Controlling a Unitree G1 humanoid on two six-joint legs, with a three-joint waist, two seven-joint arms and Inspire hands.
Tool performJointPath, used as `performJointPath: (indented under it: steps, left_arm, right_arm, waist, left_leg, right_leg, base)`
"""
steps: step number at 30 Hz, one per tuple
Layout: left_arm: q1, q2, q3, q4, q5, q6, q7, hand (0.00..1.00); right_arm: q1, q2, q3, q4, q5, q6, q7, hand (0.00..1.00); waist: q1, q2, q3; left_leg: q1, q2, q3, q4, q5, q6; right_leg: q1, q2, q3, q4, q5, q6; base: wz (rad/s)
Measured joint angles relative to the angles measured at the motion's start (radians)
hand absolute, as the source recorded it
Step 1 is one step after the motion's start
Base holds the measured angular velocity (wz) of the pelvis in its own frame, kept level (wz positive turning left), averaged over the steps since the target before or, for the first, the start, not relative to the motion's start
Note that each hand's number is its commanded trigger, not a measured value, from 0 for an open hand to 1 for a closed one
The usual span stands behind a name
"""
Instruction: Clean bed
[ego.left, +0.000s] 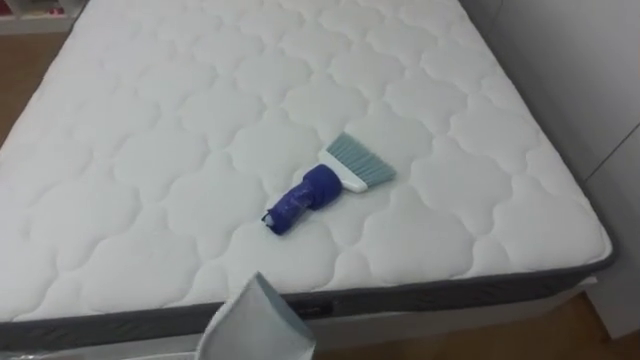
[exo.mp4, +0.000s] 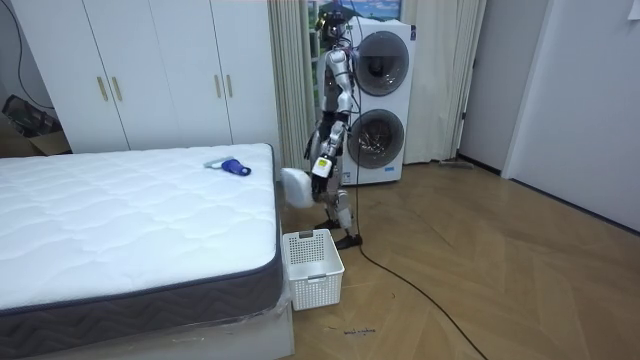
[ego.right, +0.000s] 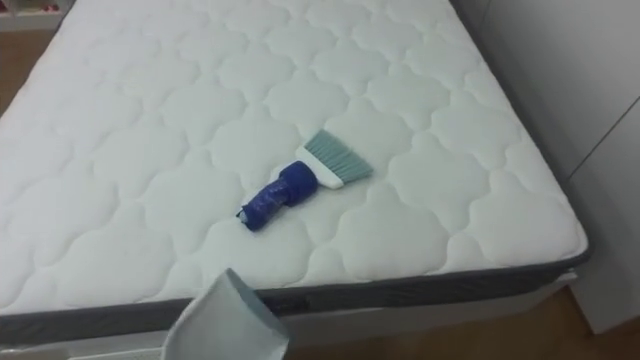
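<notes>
Hand brush (ego.left: 330, 185) lying on the bed (ego.left: 150, 150), resting near its foot edge.
Blue handle pointing back toward the robot, pale bristles fanning away; dustpan (ego.left: 255, 325) poking up at the view's lower edge, just off the mattress; robot standing at the bed's foot; left hand (exo.mp4: 321, 166) hanging right by the dustpan, grip impossible to tell; white basket (exo.mp4: 312, 268) sitting on the floor by the bed's corner.

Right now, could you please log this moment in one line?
brush: lying on mattress | dustpan: at left hand | basket: beside mattress
</notes>
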Motion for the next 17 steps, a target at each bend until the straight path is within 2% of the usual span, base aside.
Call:
performJointPath:
  steps: [2,4,8,13,17]
  left_arm:
    - [0.008,-0.017,0.03,0.051,-0.018,0.038,-0.028,0.0]
    - [0.006,-0.021,0.042,0.067,-0.062,0.065,-0.059,0.0]
    - [0.009,-0.022,0.057,0.098,-0.12,0.104,-0.114,0.0]
    - [0.008,-0.024,0.057,0.099,-0.127,0.127,-0.146,0.0]
    - [0.008,-0.026,0.057,0.099,-0.127,0.13,-0.157,0.0]
  right_arm:
    - [0.002,0.003,-0.01,0.028,-0.06,0.04,0.02,0.0]
    - [0.003,0.008,-0.017,0.032,-0.09,0.065,0.031,0.0]
    - [0.002,0.013,-0.018,0.035,-0.134,0.094,0.032,0.0]
    - [0.002,0.025,-0.018,0.04,-0.164,0.115,0.043,0.0]
    - [0.001,0.029,-0.018,0.043,-0.181,0.134,0.055,0.0]
  waist:
    - [0.003,-0.005,-0.0006]
    - [0.002,-0.005,-0.0014]
    - [0.003,-0.003,-0.0014]
    - [0.015,-0.006,-0.0041]
    - [0.02,-0.007,-0.0048]
  left_leg:
    - [0.004,-0.003,0.0,-0.001,0.0,0.0]
    - [0.004,-0.003,0.001,0.0,0.0,0.0]
    - [0.003,-0.002,-0.002,-0.001,-0.005,0.008]
    - [0.004,-0.001,-0.005,-0.005,-0.009,0.015]
    - [0.003,-0.001,-0.006,-0.004,-0.009,0.016]
  right_leg:
    - [0.009,-0.003,-0.001,-0.001,-0.002,0.004]
    - [0.009,-0.004,-0.001,-0.001,-0.002,0.004]
    - [0.011,-0.005,-0.008,0.002,-0.001,0.006]
    - [0.014,-0.006,-0.016,0.006,0.0,0.006]
    - [0.015,-0.008,-0.023,0.003,0.0,0.006]
  base:
    - [0.04]
    - [0.02]
    - [0.06]
    - [0.02]
    - [0.0]
